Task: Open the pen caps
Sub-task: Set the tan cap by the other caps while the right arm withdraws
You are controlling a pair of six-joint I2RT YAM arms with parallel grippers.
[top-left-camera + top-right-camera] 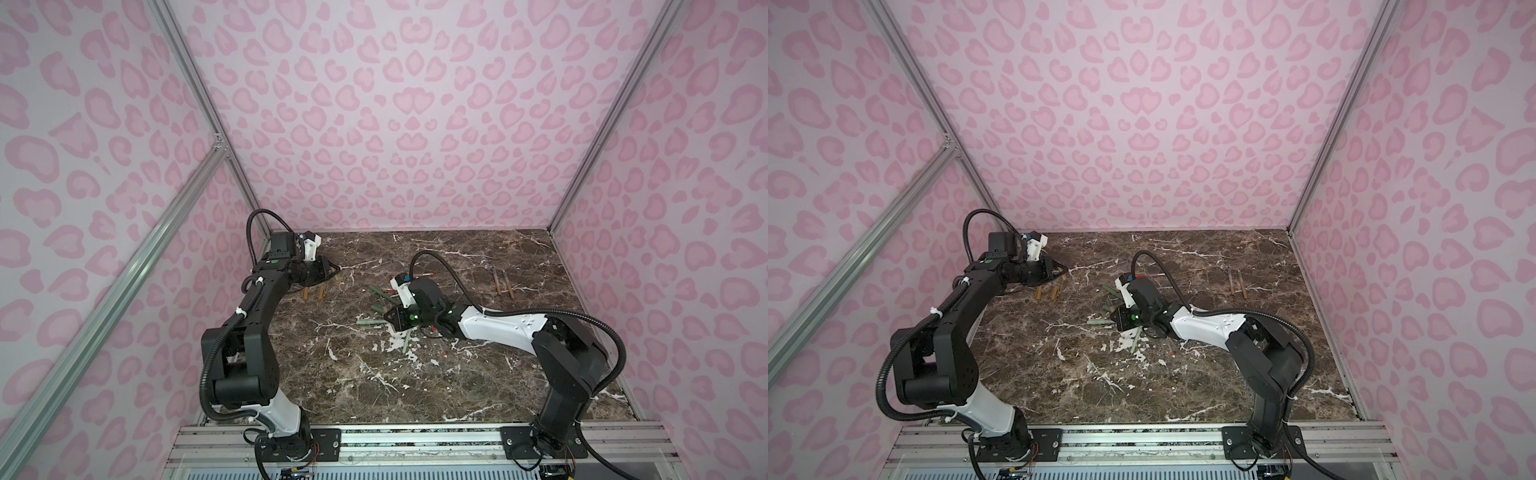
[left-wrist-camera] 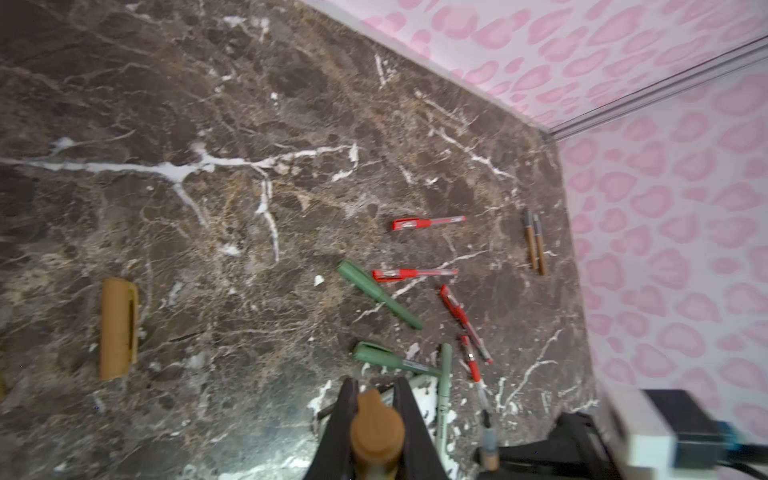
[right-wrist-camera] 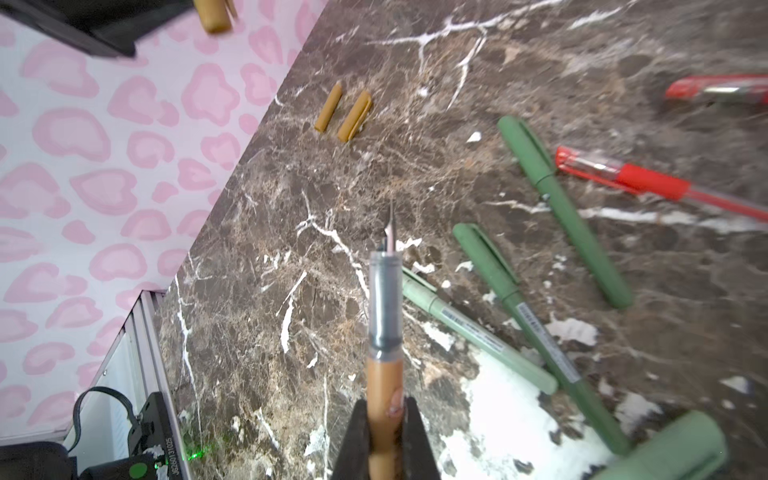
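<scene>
My left gripper point(image 2: 375, 384) is shut on a tan-brown pen cap point(image 2: 376, 432), held above the table's far left point(image 1: 334, 272). My right gripper point(image 3: 385, 409) is shut on the matching tan pen body point(image 3: 384, 386), whose clear section and bare nib point(image 3: 390, 226) point away from the jaws; it hovers mid-table point(image 1: 388, 318). The cap and the body are apart. Two more tan caps point(image 3: 328, 107) point(image 3: 354, 116) lie loose near the left wall. Capped green pens point(image 3: 565, 212) point(image 3: 536, 332) and capped red pens point(image 3: 660, 187) point(image 2: 428, 223) lie beside my right gripper.
Two uncapped tan pen bodies point(image 1: 495, 281) point(image 1: 508, 284) lie side by side at the far right. A pale green pen point(image 3: 478, 332) rests among the green ones. Pink patterned walls point(image 1: 415, 124) enclose the brown marble table point(image 1: 415, 386) on three sides.
</scene>
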